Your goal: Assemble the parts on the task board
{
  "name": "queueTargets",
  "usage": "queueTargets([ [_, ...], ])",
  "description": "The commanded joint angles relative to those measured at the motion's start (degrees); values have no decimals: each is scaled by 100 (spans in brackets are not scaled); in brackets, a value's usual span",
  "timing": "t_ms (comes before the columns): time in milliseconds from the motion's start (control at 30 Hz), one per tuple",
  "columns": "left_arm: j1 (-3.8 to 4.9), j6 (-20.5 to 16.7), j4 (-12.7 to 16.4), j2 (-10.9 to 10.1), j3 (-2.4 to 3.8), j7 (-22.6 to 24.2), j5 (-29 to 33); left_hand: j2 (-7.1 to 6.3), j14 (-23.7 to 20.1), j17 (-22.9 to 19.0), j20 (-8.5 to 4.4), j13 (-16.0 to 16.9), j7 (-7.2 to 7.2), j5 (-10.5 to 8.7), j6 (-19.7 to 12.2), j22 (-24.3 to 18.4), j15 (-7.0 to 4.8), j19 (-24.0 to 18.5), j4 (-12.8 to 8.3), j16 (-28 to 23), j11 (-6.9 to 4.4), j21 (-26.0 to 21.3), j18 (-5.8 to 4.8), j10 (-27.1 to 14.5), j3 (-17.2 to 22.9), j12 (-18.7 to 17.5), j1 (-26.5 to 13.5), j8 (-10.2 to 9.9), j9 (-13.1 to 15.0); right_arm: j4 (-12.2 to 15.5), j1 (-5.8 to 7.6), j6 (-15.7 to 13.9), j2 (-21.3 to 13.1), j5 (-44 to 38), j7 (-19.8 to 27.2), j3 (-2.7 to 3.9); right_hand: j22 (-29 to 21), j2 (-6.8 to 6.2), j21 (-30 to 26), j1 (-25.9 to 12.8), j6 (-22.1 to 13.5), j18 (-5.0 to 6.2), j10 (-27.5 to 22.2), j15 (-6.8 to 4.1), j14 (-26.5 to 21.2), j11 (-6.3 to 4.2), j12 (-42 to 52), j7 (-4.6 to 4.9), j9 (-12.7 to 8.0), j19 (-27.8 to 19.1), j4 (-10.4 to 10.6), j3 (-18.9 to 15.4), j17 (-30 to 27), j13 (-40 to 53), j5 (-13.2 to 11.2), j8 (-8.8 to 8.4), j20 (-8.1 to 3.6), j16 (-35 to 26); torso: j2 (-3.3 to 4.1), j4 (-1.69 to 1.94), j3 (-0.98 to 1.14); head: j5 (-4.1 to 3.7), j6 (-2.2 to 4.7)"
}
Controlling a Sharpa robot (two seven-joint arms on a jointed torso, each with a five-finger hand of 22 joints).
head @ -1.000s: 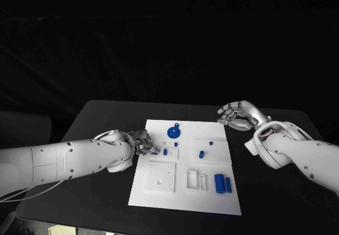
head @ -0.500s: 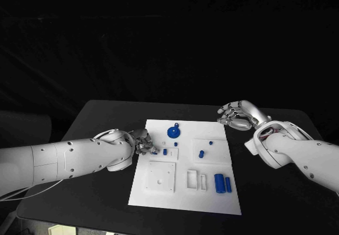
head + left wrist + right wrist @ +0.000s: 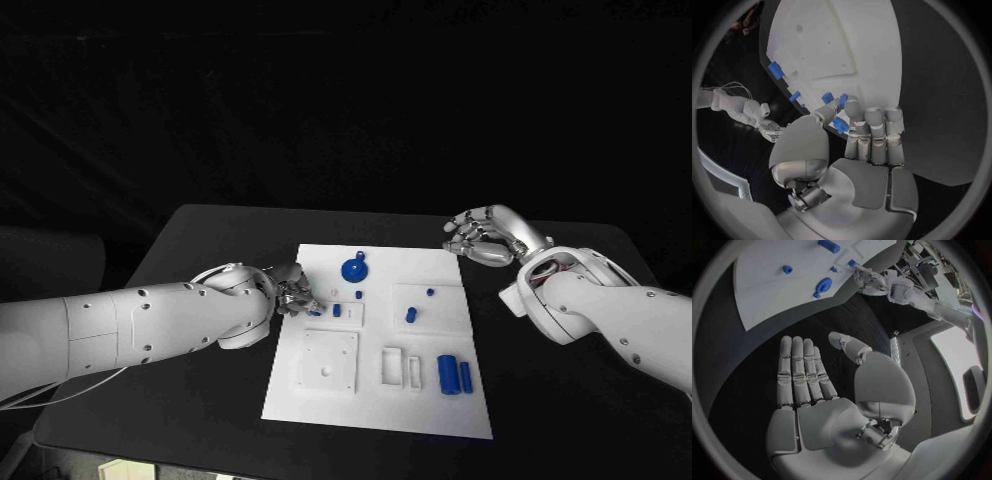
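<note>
The white task board point(image 3: 375, 400) lies mid-table. My left hand point(image 3: 293, 293) is at its left edge, and the thumb and fingers pinch a small blue part point(image 3: 840, 125) just above the board point(image 3: 848, 45). More small blue parts point(image 3: 338, 311) stand beside those fingers. A round blue part point(image 3: 353, 270) sits near the far edge, and two blue cylinders point(image 3: 449, 375) lie side by side at the near right. My right hand point(image 3: 483, 236) hovers off the board's far right corner; its palm and straight fingers point(image 3: 801, 375) hold nothing.
Short blue pegs point(image 3: 430, 292) and an oblong blue part point(image 3: 411, 315) stand on the board's right half. A white square block point(image 3: 327, 360) and slotted white blocks point(image 3: 392, 366) sit at its near side. Black table point(image 3: 188, 250) surrounds the board.
</note>
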Motion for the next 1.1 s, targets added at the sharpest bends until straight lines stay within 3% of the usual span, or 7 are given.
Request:
queueTargets([
  [33, -21, 156, -4, 5, -20, -45, -59, 109, -5, 7, -474, 7, -23, 40, -22, 41, -7, 19, 19, 23, -20, 18, 60, 2, 18, 3, 153, 14, 11, 7, 0, 52, 1, -48, 55, 1, 6, 27, -24, -29, 12, 89, -37, -4, -35, 18, 34, 11, -10, -47, 17, -17, -9, -7, 35, 26, -2, 33, -1, 0, 0, -5, 0],
  [233, -20, 118, -5, 6, -20, -26, -69, -17, -5, 7, -467, 11, -16, 40, -25, 42, 0, 19, 101, 23, -7, 15, 54, 8, -41, 2, 91, 8, 11, 10, 0, 49, -2, -48, 55, 1, 7, 26, -25, -31, 11, 89, -38, -4, -35, 18, 35, 11, -12, -47, 18, -18, -11, -10, 36, 27, -2, 34, 0, 2, 0, -3, -1],
  [600, -20, 81, -15, 17, -19, -25, -32, -290, -2, 5, -471, 15, -22, 40, -18, 31, -4, 35, 564, 21, -10, -8, 68, 13, -90, -11, -252, 1, 14, 11, 0, 46, -2, -48, 56, 1, 8, 25, -26, -32, 10, 89, -39, -4, -37, 18, 38, 11, -14, -47, 19, -20, -14, -14, 38, 27, -2, 36, -2, -2, 2, -2, 2],
  [1100, -20, 34, -22, 26, -19, -41, -24, -460, -1, 9, -476, 25, -23, 37, -25, 37, -14, 47, 843, 27, -13, -6, 79, 16, -59, -12, -350, 3, 31, 15, 0, 44, -8, -48, 57, 1, 10, 26, -27, -33, 9, 89, -40, -4, -38, 18, 42, 12, -18, -47, 22, -20, -18, -20, 42, 29, -2, 39, -1, 1, 1, -5, -3],
])
